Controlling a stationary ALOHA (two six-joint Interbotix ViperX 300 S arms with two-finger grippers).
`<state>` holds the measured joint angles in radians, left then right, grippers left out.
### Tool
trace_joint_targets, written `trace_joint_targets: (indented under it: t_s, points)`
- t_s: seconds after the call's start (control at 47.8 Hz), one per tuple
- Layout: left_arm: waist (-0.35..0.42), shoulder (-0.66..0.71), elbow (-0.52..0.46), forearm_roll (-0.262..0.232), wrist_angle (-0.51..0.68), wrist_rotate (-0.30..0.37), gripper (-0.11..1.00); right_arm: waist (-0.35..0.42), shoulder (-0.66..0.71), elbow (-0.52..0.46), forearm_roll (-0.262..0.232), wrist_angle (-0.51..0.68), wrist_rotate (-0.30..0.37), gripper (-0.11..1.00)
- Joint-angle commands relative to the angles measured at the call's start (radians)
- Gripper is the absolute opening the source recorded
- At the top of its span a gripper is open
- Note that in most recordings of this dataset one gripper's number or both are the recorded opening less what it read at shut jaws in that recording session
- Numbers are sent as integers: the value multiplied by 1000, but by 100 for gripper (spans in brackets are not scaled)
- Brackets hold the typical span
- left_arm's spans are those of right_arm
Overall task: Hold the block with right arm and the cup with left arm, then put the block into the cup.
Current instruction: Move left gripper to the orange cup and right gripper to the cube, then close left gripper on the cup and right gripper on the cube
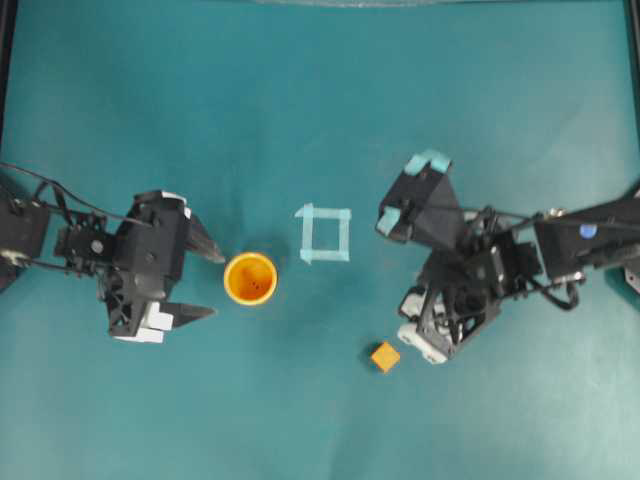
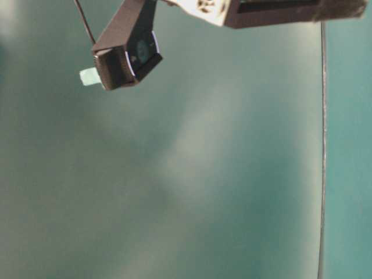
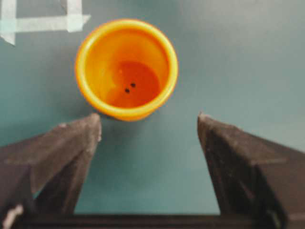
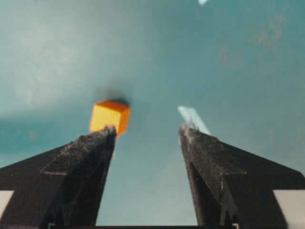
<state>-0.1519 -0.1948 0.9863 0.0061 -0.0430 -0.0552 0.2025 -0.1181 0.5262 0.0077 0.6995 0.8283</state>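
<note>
The yellow-orange cup (image 1: 250,278) stands upright on the teal table, its darker inside showing in the left wrist view (image 3: 126,69). My left gripper (image 1: 217,284) (image 3: 148,117) is open just left of the cup, its tips short of the rim and nothing between them. The small orange block (image 1: 385,356) lies on the table to the lower right of the cup. My right gripper (image 4: 147,129) is open over the table. The block (image 4: 109,117) sits just beyond its left fingertip, outside the gap. The teal-taped right arm (image 1: 480,270) reaches in from the right.
A pale tape square (image 1: 325,233) (image 3: 43,21) is stuck to the table between the arms, just beyond the cup. A short tape strip (image 4: 193,117) shows past the right finger. The table-level view shows only blurred cloth and a black, teal-taped arm part (image 2: 125,55).
</note>
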Motion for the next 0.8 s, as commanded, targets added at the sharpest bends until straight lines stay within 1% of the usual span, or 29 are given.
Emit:
trace_joint_targets:
  t_s: [0.0, 0.147, 0.335, 0.565, 0.775]
  points:
    - [-3, 15, -14, 2, -15, -20, 80, 15, -3, -26, 6, -2, 5, 59]
    - [-3, 61, 0, 2, -40, -71, 82, 31, 6, -29, 6, -3, 8, 59]
    - [-3, 117, -3, 2, -112, -104, 86, 46, 15, -34, 6, -3, 9, 59]
    - [6, 170, -35, 2, -137, -104, 86, 64, 49, -60, 8, -3, 11, 59]
    - [34, 221, -78, 3, -150, -101, 86, 69, 75, -84, 6, -12, 11, 59]
